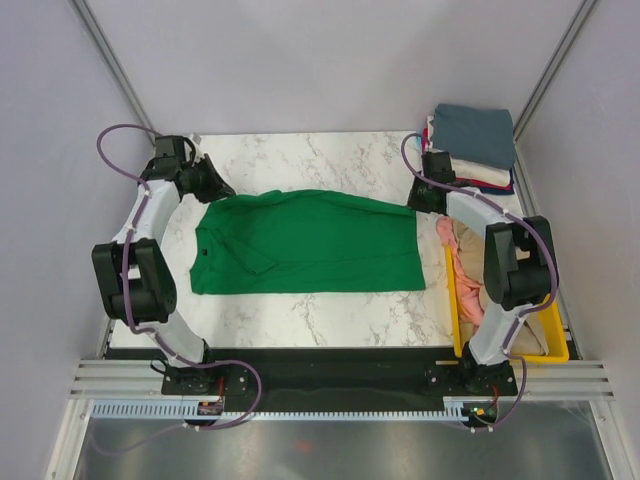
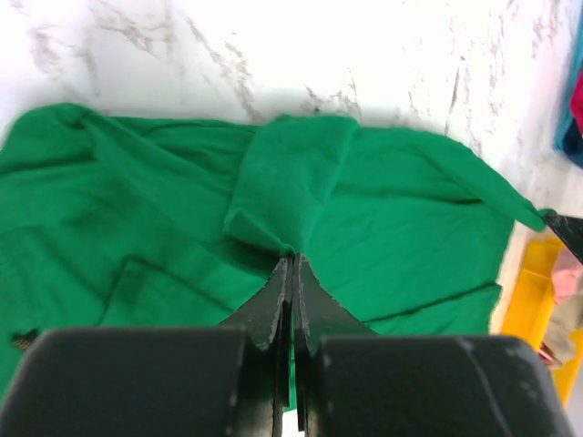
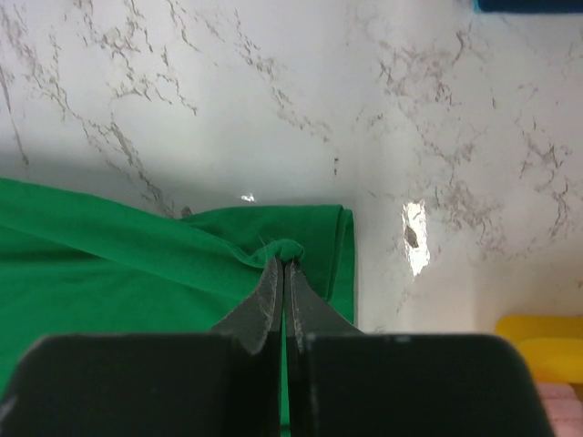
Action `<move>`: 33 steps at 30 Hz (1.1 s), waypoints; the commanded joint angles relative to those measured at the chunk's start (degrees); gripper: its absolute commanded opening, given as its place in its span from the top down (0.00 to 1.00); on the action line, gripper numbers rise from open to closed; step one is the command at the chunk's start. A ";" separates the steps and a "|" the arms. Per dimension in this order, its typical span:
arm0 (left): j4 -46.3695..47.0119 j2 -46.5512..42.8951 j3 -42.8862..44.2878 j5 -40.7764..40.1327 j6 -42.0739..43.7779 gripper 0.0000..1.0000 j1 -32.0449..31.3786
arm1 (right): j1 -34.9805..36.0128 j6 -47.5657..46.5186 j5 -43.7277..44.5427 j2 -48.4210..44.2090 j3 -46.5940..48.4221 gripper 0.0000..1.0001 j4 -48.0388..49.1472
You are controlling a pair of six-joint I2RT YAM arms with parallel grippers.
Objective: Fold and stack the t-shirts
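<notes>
Cloth first: the green t-shirt [image 1: 305,245] lies spread flat on the marble tabletop [image 1: 300,160], just beside the yellow bin [image 1: 456,305] on the side toward the left arm [image 1: 140,250]. Its long axis runs straight away from the bin, with the hem at the bin end and the neck at the end farthest from the bin.

Both far corners are pinched. The left jaws are clenched on a bunched flap of green fabric, apparently the sleeve or shoulder, at the far corner farthest from the bin. The right jaws are clenched on a small pucker at the far hem corner nearest the bin; the right wrist view shows that corner doubled over itself. The right arm [image 1: 500,260] reaches over the bin to get there.

So the two grips sit along the shirt's far long edge, and nearly the whole body of the shirt lies on the near side of the jaws, toward the arm bases. Each arm is nearer its own end. The next move looks like a release of that far edge by both grippers, leaving the shirt spread flat.

Beyond the bin, at the far corner, stands a stack of folded shirts [image 1: 475,135] with a slate blue one on top. Loose pink and beige shirts [image 1: 462,262] sit in the bin.
</notes>
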 commanded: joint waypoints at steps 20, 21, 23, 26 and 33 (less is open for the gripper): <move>-1.16 -17.48 -13.67 -13.63 5.82 0.98 1.34 | 0.09 1.65 2.55 -9.32 -10.46 1.00 4.56; -1.16 -17.92 -14.19 -13.81 5.74 0.98 1.34 | 0.00 1.73 2.46 -9.41 -10.72 1.00 4.56; -1.25 -18.53 -14.90 -14.68 5.56 0.98 1.25 | 0.09 2.09 2.29 -9.58 -11.33 1.00 4.48; -1.34 -19.68 -15.87 -15.13 5.56 0.98 1.25 | 0.09 2.26 1.85 -9.84 -12.39 1.00 4.74; -2.04 -23.98 -20.69 -16.10 5.21 0.96 1.34 | 0.00 3.76 2.46 -10.64 -15.29 0.95 5.09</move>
